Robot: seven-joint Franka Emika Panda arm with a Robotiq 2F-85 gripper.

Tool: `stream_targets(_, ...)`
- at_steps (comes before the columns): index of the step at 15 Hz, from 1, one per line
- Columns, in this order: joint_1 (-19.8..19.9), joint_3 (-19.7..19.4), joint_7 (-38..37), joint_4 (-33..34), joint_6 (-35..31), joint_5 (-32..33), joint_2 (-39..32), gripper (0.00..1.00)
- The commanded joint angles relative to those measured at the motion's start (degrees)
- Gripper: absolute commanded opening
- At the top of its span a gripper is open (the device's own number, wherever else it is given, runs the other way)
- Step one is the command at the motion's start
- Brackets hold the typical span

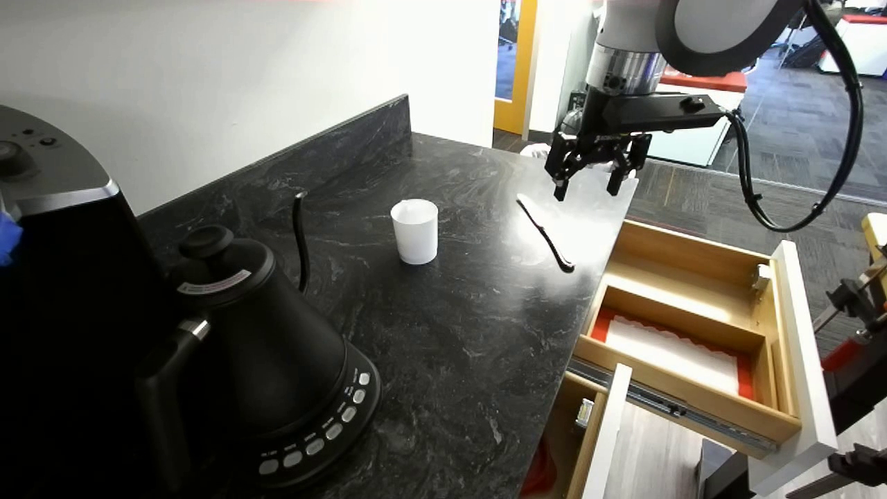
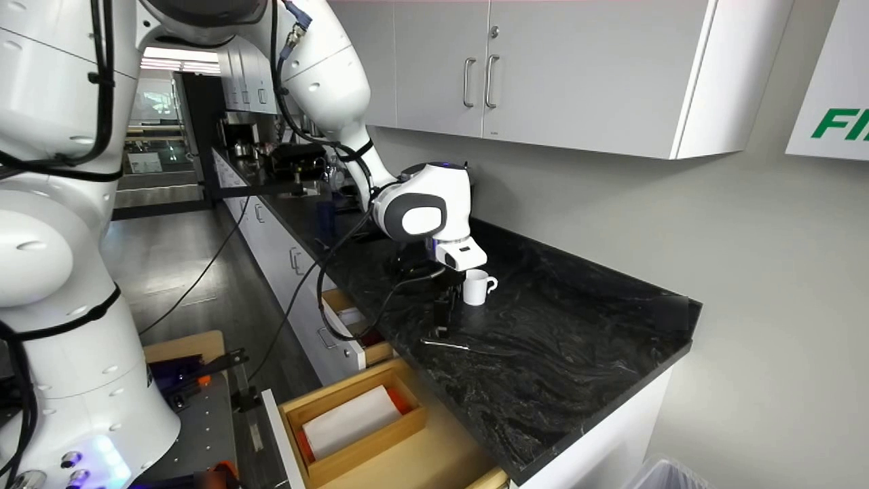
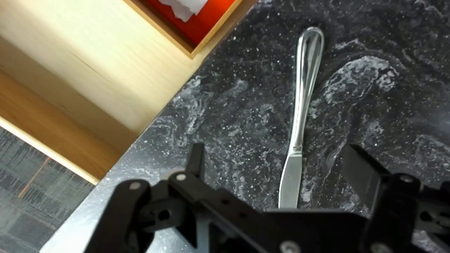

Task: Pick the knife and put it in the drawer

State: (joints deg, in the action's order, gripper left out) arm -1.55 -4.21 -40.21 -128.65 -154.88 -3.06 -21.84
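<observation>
The knife lies flat on the dark counter near its edge. It is shiny silver metal in the wrist view (image 3: 301, 105), with the blade tip hidden behind the gripper. It shows dark in an exterior view (image 1: 545, 232) and as a thin bright line in an exterior view (image 2: 448, 345). The light-wood drawer (image 1: 682, 284) is pulled open beside the counter, also seen in an exterior view (image 2: 434, 451) and in the wrist view (image 3: 116, 73). My gripper (image 1: 587, 190) is open and empty above the counter. In the wrist view its fingers (image 3: 275, 153) stand either side of the blade, apart from it.
A white cup (image 1: 416, 232) stands on the counter (image 1: 450, 333) near the knife. A black kettle (image 1: 256, 346) stands further along. A wooden divider (image 2: 380, 438) encloses a red-and-white liner in the drawer. Another drawer (image 1: 608, 436) is also open. A wall backs the counter.
</observation>
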Motion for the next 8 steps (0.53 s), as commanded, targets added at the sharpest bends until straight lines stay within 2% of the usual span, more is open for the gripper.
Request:
stream_targets(1,-1.2,-1.2,1.7,1.0,-1.3,-0.4,-1.5,1.0)
stream_targets(8,-2.1,-1.2,3.5,9.6,0.7,-0.6,-8.7,1.0)
